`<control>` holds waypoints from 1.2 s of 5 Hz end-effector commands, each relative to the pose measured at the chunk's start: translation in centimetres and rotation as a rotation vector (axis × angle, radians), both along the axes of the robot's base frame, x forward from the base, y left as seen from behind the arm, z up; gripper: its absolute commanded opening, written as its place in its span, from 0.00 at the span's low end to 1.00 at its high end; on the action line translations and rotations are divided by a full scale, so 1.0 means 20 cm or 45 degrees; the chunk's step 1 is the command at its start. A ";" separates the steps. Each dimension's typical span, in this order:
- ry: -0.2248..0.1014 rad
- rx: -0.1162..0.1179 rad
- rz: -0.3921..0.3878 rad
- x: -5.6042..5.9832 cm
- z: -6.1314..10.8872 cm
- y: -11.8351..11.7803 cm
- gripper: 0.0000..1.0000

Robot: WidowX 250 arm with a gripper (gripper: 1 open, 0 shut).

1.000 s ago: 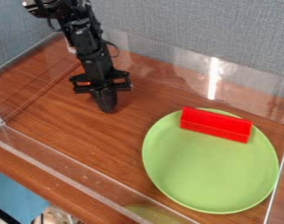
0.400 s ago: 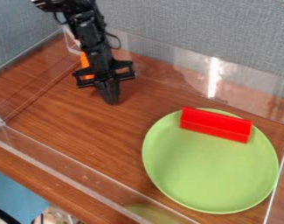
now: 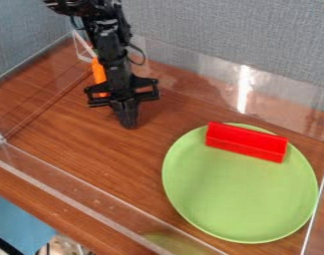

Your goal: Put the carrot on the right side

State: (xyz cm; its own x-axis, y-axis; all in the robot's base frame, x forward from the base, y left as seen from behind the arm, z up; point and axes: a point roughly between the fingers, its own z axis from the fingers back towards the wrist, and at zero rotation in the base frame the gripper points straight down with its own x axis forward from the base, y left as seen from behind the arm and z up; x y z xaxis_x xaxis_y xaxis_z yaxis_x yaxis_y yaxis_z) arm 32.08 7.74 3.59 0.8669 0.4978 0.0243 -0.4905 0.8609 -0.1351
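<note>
At the left, behind the arm (image 3: 105, 40), a sliver of orange shows: the carrot (image 3: 95, 72), mostly hidden, lying near the back wall of the clear tray (image 3: 71, 214). Whether it touches the arm cannot be told. Just right of it and nearer the camera, the gripper (image 3: 127, 118) points straight down at the wooden table (image 3: 71, 139), its jaws together on nothing, the tip low over the wood. The carrot is not in the grip.

Further right lies the green plate (image 3: 231, 199), with a red block (image 3: 245, 140) resting across its back edge.

The step in hand appears to be getting the carrot toward the right. With the jaws together, the likely way is a push or a fresh grasp. For a grasp, the jaws should part first, then drop astride the carrot's thick middle, across its length, so the taper does not squirt out. For a push, contact should sit low and behind its middle so it slides rather than spins. Either way, steer clear of the block and set the carrot down flat.
</note>
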 end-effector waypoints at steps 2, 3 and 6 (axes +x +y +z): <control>-0.059 0.060 -0.047 0.00 0.08 -0.11 1.00; -0.045 0.062 -0.007 0.01 0.07 -0.08 1.00; 0.004 0.044 0.083 0.01 0.04 -0.06 0.00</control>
State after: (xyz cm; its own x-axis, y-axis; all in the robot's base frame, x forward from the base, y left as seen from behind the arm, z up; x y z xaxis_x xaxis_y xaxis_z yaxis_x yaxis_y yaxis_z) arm 31.87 6.69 3.43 0.8282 0.5603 0.0060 -0.5573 0.8247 -0.0962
